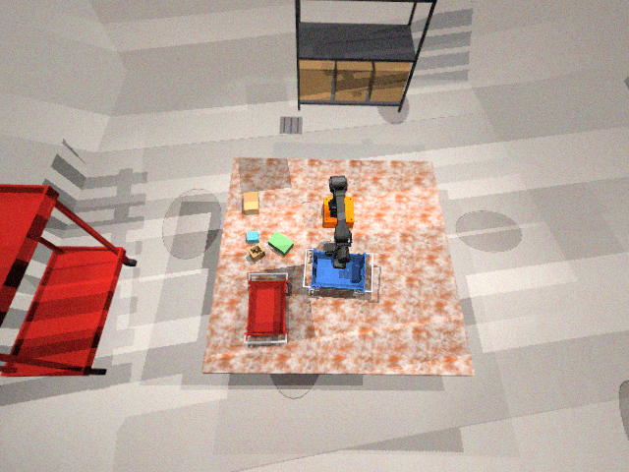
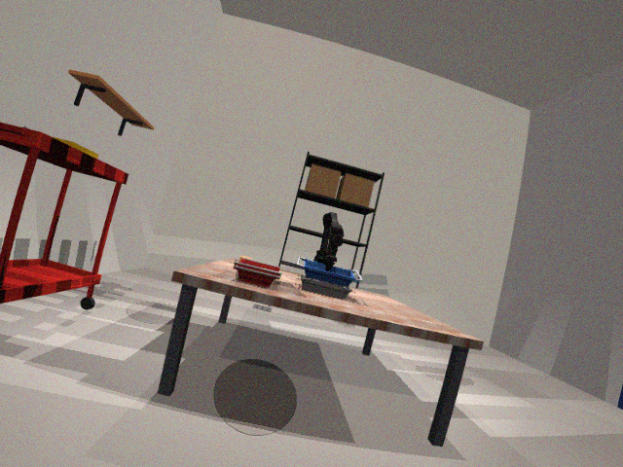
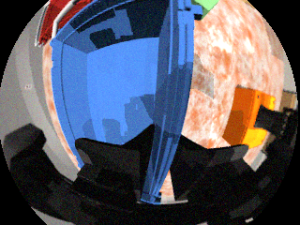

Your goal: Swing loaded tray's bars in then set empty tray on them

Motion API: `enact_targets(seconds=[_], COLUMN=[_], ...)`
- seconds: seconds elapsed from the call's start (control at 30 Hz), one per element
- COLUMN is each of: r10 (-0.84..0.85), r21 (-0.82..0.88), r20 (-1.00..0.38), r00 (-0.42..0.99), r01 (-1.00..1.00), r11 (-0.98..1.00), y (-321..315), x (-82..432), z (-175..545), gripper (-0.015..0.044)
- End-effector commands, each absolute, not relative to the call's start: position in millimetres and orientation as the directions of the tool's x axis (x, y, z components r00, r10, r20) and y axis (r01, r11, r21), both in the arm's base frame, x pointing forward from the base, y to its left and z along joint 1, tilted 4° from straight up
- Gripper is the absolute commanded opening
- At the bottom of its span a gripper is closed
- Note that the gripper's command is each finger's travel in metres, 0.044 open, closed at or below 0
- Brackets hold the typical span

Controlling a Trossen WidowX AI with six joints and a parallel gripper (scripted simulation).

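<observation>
My gripper (image 1: 339,265) (image 2: 327,267) (image 3: 159,127) is shut on the long side wall of the blue tray (image 1: 336,287) (image 2: 336,275) (image 3: 171,89). This tray looks empty and about level, with its white wire bars out over its ends. The grey tray (image 2: 325,288) is directly below it on the table (image 1: 385,345) (image 2: 402,319). From above, the blue tray hides nearly all of the grey one. The grey tray's load is hidden, and its bars cannot be made out. I cannot tell whether the blue tray touches them.
A red tray (image 1: 252,307) (image 2: 257,277) with white wire bars stands to the left. Behind it are a green block (image 1: 280,243), a small blue block (image 1: 252,236), a small brown open box (image 1: 257,252) and a tan block (image 1: 251,203). The arm's orange base (image 1: 346,218) (image 3: 250,110) is behind the blue tray.
</observation>
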State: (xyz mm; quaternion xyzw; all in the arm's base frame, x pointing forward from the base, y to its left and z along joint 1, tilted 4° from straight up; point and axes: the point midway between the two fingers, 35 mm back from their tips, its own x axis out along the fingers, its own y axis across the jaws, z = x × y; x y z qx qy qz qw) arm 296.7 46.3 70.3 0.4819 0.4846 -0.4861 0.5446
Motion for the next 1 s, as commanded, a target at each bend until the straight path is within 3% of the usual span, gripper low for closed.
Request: enact_targets(seconds=[0.0, 0.97], r10=[-0.063, -0.063], r21=[0.032, 0.031], r20=[-0.997, -0.997], r00=[0.036, 0.035], r01=[0.997, 0.997], r11=[0.064, 0.064], y=[46, 45], x=[293, 291], z=[66, 56], gripper=[0.0000, 0.0000])
